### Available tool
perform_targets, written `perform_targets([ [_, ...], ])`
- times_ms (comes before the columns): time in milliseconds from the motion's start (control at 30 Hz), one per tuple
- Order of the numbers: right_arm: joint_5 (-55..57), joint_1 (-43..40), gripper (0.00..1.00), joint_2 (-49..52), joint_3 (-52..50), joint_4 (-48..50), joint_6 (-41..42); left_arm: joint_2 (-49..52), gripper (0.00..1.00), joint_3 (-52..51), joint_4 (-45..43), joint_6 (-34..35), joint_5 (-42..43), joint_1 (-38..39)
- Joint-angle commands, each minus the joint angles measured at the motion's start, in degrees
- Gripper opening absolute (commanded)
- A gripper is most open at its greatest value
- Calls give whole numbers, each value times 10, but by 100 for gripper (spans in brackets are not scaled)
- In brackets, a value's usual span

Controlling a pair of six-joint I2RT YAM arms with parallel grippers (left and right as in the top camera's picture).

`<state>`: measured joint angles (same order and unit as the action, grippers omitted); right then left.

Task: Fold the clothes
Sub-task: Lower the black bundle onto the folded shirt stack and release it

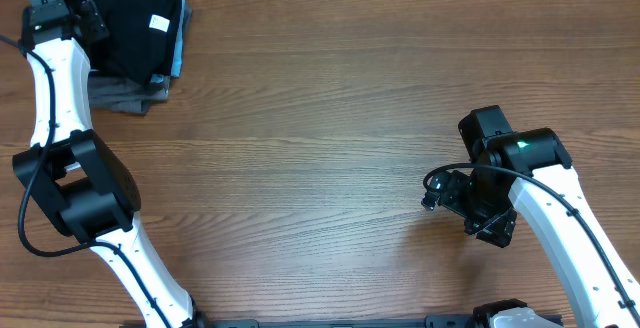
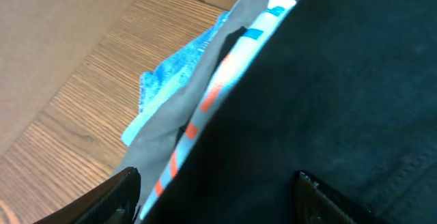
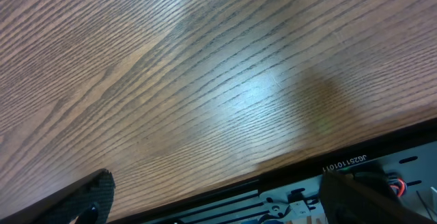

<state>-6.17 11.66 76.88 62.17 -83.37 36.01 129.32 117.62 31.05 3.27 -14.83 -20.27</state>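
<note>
Black shirt point(image 1: 130, 18) lies folded atop a pile point(image 1: 125, 93) at the table's point(image 1: 330, 88) far left corner, with the left gripper point(image 2: 217, 190) over it, jaws apart. The right gripper point(image 3: 215, 190) stands wide over the table.

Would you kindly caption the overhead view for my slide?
Black T-shirt resting atop a light blue shirt and grey garments at the table's far-left corner.

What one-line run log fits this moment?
black T-shirt: atop clothes pile | left pincer: open above it | right pincer: open over table
</note>
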Motion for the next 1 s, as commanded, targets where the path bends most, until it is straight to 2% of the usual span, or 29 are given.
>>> perform_targets([
  [0,-3,-2,100,-8,13,1,2,-19,73,18,2,6,-25,-4],
  [100,-3,-2,100,-8,13,2,2,-58,57,18,-2,20,-9,3],
  [133,-3,-2,100,-8,13,2,2,-70,48,18,-4,29,-1,5],
  [167,-3,-2,100,-8,13,3,2,-84,38,18,-6,43,10,8],
  [233,-3,-2,100,-8,13,5,2,-106,10,18,-13,60,33,12],
  [267,-3,-2,100,-8,13,6,2,-113,4,18,-19,63,43,14],
  [467,-3,-2,100,-8,13,5,2,-98,4,18,-73,59,78,23],
  [633,-3,-2,100,-8,13,3,2,-35,4,18,-121,13,116,23],
  [800,-3,-2,100,-8,13,3,3,49,4,18,-166,-27,114,23],
  [967,-4,-2,100,-8,13,-5,18,118,4,18,-160,-40,65,15],
])
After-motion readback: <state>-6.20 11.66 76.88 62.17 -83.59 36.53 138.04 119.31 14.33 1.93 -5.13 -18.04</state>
